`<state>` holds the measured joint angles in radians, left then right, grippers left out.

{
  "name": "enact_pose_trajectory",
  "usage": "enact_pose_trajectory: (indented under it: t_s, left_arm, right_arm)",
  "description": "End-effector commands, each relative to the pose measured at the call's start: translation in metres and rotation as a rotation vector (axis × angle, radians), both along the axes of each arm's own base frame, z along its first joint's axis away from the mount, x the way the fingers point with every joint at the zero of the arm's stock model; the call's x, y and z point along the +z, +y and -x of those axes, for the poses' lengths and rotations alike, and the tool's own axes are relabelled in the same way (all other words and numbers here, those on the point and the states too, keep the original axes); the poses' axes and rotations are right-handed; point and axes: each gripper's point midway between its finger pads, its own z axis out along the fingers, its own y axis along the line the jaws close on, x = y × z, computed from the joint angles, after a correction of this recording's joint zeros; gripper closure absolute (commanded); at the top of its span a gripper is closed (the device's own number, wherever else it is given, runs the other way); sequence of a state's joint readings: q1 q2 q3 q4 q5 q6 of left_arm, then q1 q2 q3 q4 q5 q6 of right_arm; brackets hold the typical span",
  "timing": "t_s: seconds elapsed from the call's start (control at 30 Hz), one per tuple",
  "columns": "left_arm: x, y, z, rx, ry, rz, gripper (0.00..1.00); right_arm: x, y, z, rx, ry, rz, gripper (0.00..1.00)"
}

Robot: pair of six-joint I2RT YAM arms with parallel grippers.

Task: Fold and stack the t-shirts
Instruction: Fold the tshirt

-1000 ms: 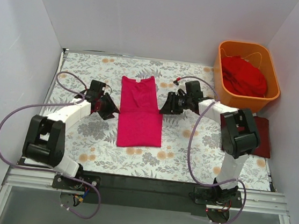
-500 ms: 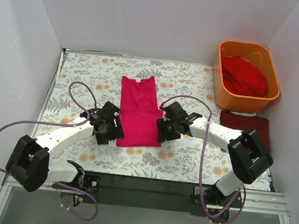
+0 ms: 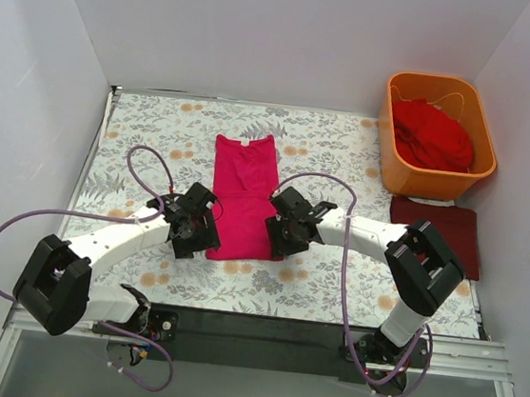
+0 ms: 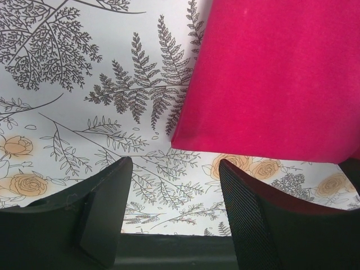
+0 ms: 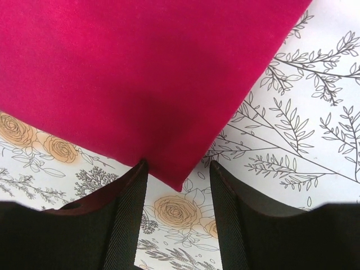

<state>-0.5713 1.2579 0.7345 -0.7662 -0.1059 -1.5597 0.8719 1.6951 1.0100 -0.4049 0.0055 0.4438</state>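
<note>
Top, left-wrist and right-wrist views of the bench, which is covered by a grey floral-print cloth (image 3: 158,129). We see the magenta-pink t-shirt (image 3: 244,201) lying flat at the middle of the bench, folded into a long strip that runs from far to near, its collar towards the far edge and its hem towards the near edge. The left gripper (image 3: 204,241) stands low at the near left corner of this shirt. In the left-wrist view its jaws are spread apart over the bare floral cloth, and the shirt's corner (image 4: 175,145) lies just ahead of the gap, apart from both fingers; nothing is grasped. The right gripper (image 3: 274,243) stands low at the near right corner of the same shirt. In the right-wrist view its jaws are likewise released, and the corner of the fabric (image 5: 179,183) reaches into the gap between them. One finger (image 5: 126,214) meets the shirt's edge, though we cannot tell whether it presses on it, and the other finger stands clear on the cloth. The dark maroon t-shirt (image 3: 443,233) lies folded at the right edge of the bench, well apart from both grippers. The scarlet t-shirt (image 3: 432,133) sits crumpled inside the orange plastic tub (image 3: 429,184) at the far right corner.
</note>
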Motion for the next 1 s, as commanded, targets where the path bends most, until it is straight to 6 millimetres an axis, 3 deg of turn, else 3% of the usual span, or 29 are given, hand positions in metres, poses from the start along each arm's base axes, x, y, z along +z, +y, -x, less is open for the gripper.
enact_pose_trajectory:
  t_s: [0.0, 0.13, 0.2, 0.3, 0.33, 0.37, 0.63, 0.73, 0.97]
  left_arm:
    - [0.002, 0.001, -0.003, 0.011, -0.019, -0.016, 0.39]
    - [0.003, 0.001, -0.003, 0.01, -0.021, -0.016, 0.39]
    - [0.002, 0.0, -0.003, 0.006, -0.016, -0.017, 0.39]
    - [-0.001, -0.002, -0.001, 0.001, -0.002, -0.013, 0.39]
    - [-0.002, -0.002, 0.0, -0.001, 0.002, -0.015, 0.39]
    - [-0.002, -0.003, -0.001, -0.006, 0.003, -0.014, 0.39]
    - [-0.007, -0.009, -0.008, -0.023, 0.024, -0.032, 0.37]
    - [-0.008, -0.012, -0.012, -0.022, 0.025, -0.035, 0.47]
    - [-0.018, -0.014, -0.017, -0.023, 0.038, -0.056, 0.56]
  right_arm:
    - [-0.015, -0.011, 0.013, -0.007, 0.035, 0.117, 0.46]
    - [-0.023, -0.021, 0.021, -0.01, 0.061, 0.184, 0.55]
    - [-0.026, -0.022, 0.024, -0.006, 0.075, 0.189, 0.64]
    - [-0.028, -0.021, 0.027, 0.002, 0.092, 0.186, 0.82]
    - [-0.028, -0.02, 0.027, 0.005, 0.092, 0.186, 0.96]
    - [-0.028, -0.021, 0.027, 0.005, 0.093, 0.187, 0.99]
    - [-0.024, -0.018, 0.027, 0.016, 0.079, 0.163, 0.99]
    - [-0.024, -0.018, 0.027, 0.019, 0.077, 0.158, 0.99]
    - [-0.026, -0.016, 0.029, 0.031, 0.086, 0.153, 0.99]
